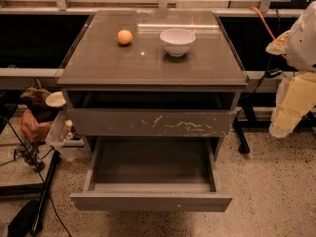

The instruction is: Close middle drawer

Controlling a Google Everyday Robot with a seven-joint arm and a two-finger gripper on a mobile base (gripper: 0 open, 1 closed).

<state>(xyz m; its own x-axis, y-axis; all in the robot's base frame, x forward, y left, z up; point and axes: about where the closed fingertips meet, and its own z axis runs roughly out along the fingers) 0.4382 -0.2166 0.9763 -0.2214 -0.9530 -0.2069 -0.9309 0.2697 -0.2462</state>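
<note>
The middle drawer (150, 202) is pulled far out of the grey-brown cabinet (98, 63). Its plain front faces me low in the view, and its inside is empty. Above it, the drawer front with many white scratches (150, 122) stands slightly out from the cabinet. My gripper (283, 126) hangs on the pale arm at the right edge, to the right of the cabinet. It is higher than the scratched front, clear of both drawers and touching nothing. The lowest drawer is the open one.
An orange (125, 37) and a white bowl (177, 41) sit on the cabinet top. Bags, a plate and cables (39, 113) crowd the floor to the left. A black stand leg (242, 139) is on the floor to the right. The speckled floor lies in front.
</note>
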